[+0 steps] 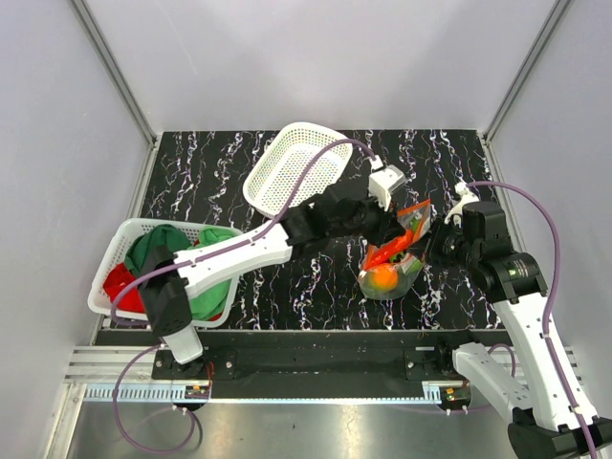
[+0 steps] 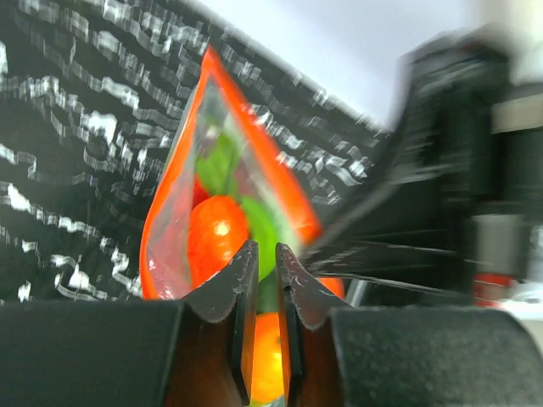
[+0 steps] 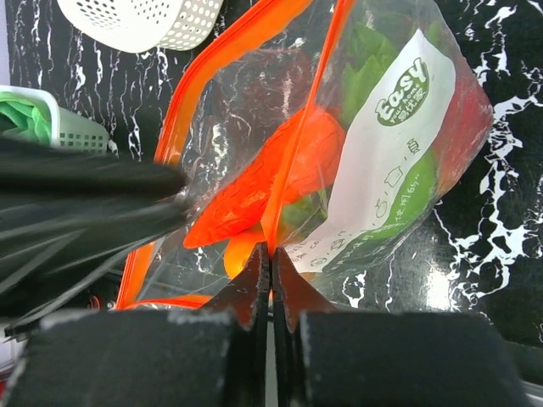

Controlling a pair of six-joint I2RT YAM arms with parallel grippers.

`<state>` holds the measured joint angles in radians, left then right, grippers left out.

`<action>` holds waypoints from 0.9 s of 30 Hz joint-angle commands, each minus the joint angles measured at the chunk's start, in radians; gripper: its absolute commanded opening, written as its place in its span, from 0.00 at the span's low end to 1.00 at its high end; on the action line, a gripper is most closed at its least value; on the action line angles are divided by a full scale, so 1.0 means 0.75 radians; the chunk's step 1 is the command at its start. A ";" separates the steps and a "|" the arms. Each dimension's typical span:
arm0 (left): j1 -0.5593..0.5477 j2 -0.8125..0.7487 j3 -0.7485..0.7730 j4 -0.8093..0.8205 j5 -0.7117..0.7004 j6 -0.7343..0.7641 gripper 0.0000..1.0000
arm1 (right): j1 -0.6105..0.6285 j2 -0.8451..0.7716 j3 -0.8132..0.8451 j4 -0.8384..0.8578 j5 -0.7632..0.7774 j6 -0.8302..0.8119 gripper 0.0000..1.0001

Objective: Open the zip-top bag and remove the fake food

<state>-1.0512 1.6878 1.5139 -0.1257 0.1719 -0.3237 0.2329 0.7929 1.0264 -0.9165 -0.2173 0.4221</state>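
While the bag (image 1: 397,253) is held up over the tabletop (image 1: 210,172), right of centre, only the right arm pinches it: left fingers (image 2: 231,292) narrowed but still empty, right fingers (image 3: 251,287) pressed together on the orange strip. Film looks thin, crinkly, likely slippery; the load should make it sag. Best hold: opposite lips beside the zip. Count: one bag, two baskets (image 1: 292,163); food (image 3: 293,165) overlaps, orange, red, green, number unclear

Only the zip-top bag (image 3: 246,110) carries text: its white label (image 3: 399,161) reads "Easy" in a green oval, smaller print beneath too tiny to read.
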 commanded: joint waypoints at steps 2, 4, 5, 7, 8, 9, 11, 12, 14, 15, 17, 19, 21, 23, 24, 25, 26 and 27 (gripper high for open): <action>0.005 0.077 0.066 -0.082 -0.043 0.047 0.20 | 0.000 -0.024 0.053 0.060 -0.040 -0.025 0.00; 0.005 0.085 0.060 -0.100 -0.033 0.047 0.29 | 0.000 -0.026 0.053 0.060 -0.034 -0.031 0.00; 0.005 0.087 0.047 -0.100 -0.006 0.049 0.31 | 0.000 -0.028 0.053 0.060 -0.036 -0.033 0.00; -0.002 0.093 0.037 -0.100 0.010 0.047 0.38 | -0.002 -0.028 0.053 0.058 -0.038 -0.035 0.00; -0.004 0.098 0.031 -0.102 -0.006 0.045 0.41 | 0.000 -0.026 0.053 0.060 -0.040 -0.037 0.00; -0.004 0.110 0.031 -0.110 -0.012 0.041 0.45 | 0.000 -0.024 0.053 0.062 -0.044 -0.035 0.00; -0.006 0.122 0.037 -0.119 -0.020 0.041 0.51 | 0.000 -0.022 0.055 0.066 -0.056 -0.037 0.00; -0.006 0.128 0.039 -0.121 -0.023 0.039 0.53 | 0.000 -0.022 0.055 0.068 -0.058 -0.035 0.00; -0.008 0.149 0.045 -0.121 -0.051 0.037 0.56 | 0.000 -0.022 0.059 0.068 -0.058 -0.033 0.00; -0.008 0.157 0.043 -0.123 -0.061 0.039 0.57 | 0.000 -0.022 0.059 0.070 -0.064 -0.037 0.00; -0.006 0.185 0.043 -0.117 -0.084 0.047 0.62 | 0.000 -0.022 0.065 0.068 -0.068 -0.033 0.00; -0.008 0.218 0.055 -0.117 -0.068 0.055 0.62 | 0.000 -0.024 0.069 0.070 -0.070 -0.033 0.00; -0.008 0.239 0.062 -0.109 -0.045 0.065 0.62 | 0.000 -0.022 0.073 0.075 -0.064 -0.035 0.00; -0.008 0.263 0.082 -0.106 -0.021 0.065 0.61 | 0.000 -0.024 0.069 0.075 -0.058 -0.037 0.00; -0.008 0.269 0.084 -0.104 -0.021 0.072 0.60 | 0.000 -0.026 0.069 0.075 -0.052 -0.039 0.00; -0.008 0.275 0.088 -0.102 -0.029 0.074 0.58 | 0.000 -0.028 0.067 0.075 -0.050 -0.039 0.00; -0.006 0.278 0.094 -0.104 -0.033 0.078 0.53 | 0.000 -0.034 0.065 0.071 -0.048 -0.041 0.00; -0.004 0.273 0.096 -0.104 -0.037 0.078 0.39 | 0.000 -0.035 0.065 0.073 -0.048 -0.043 0.00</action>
<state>-1.0523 1.8931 1.5284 -0.2310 0.1524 -0.2924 0.2329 0.7841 1.0283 -0.9104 -0.2489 0.4114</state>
